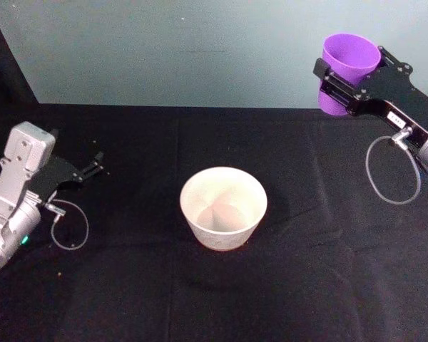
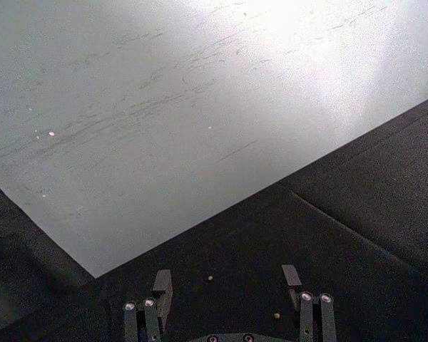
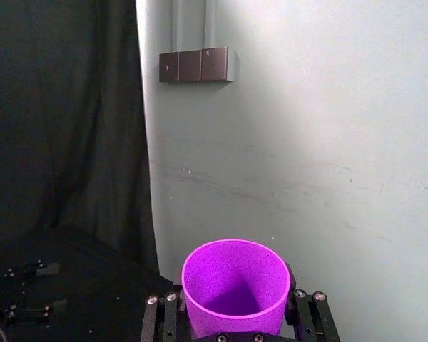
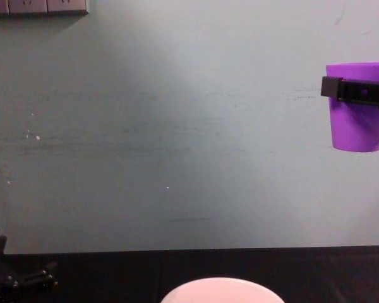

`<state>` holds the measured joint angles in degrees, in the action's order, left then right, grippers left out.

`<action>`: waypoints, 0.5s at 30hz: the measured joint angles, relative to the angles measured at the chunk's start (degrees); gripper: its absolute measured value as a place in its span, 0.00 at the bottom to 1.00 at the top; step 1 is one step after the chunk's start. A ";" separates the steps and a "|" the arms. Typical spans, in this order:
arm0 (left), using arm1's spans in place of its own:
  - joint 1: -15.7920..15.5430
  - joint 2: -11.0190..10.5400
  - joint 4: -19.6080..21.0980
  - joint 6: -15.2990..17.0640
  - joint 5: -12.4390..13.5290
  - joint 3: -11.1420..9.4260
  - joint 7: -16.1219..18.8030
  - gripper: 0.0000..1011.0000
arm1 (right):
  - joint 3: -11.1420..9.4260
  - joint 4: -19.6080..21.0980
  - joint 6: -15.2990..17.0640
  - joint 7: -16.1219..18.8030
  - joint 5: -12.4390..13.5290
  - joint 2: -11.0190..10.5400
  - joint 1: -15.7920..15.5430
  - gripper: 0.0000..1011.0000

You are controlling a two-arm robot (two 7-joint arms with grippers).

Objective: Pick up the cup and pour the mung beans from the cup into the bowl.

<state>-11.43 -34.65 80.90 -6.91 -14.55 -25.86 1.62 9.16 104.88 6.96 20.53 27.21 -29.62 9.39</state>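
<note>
The purple cup (image 1: pixel 348 71) hangs upright high above the table at the far right, with my right gripper (image 1: pixel 346 80) shut around its wall. In the chest view the cup (image 4: pixel 358 120) is well above the table, the gripper's (image 4: pixel 357 91) black fingers clamped just under its rim. The right wrist view looks into the cup (image 3: pixel 235 288); its contents cannot be made out. The pale bowl (image 1: pixel 223 208) stands at the table's middle, to the left of the cup and far below it; its rim (image 4: pixel 221 289) peeks in low in the chest view. My left gripper (image 1: pixel 96 163) rests open near the table's left edge.
A black cloth (image 1: pixel 314 278) covers the table, and a pale wall (image 1: pixel 200 50) rises behind it. A few loose beans (image 2: pixel 210 278) lie on the cloth by the left gripper (image 2: pixel 228 281). A cable loop (image 1: pixel 392 174) hangs under the right arm.
</note>
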 joint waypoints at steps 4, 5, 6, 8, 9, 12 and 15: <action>0.00 0.00 0.00 0.00 0.00 0.00 0.00 0.99 | 0.00 0.00 0.00 0.00 0.00 0.00 0.00 0.73; 0.00 0.00 0.00 0.00 0.00 0.00 0.00 0.99 | 0.00 0.00 0.00 0.00 0.00 0.00 0.00 0.73; 0.00 0.00 0.00 0.00 0.00 0.00 0.00 0.99 | 0.00 0.00 0.00 0.00 0.00 0.00 0.00 0.73; 0.00 0.00 0.00 0.00 0.00 0.00 0.00 0.99 | 0.00 0.00 0.00 0.00 0.00 0.00 0.00 0.73; 0.00 0.00 0.00 0.00 0.00 0.00 0.00 0.99 | 0.00 0.00 0.00 0.00 0.00 0.00 0.00 0.73; 0.00 0.00 0.00 0.00 0.00 0.00 0.00 0.99 | 0.00 0.00 0.00 0.00 0.00 0.00 0.00 0.73; 0.00 0.00 0.00 0.00 0.00 0.00 0.00 0.99 | 0.00 0.00 0.00 0.00 0.00 0.00 0.00 0.73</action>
<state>-11.43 -34.65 80.90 -6.91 -14.55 -25.86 1.62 9.16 104.88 6.96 20.53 27.21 -29.62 9.40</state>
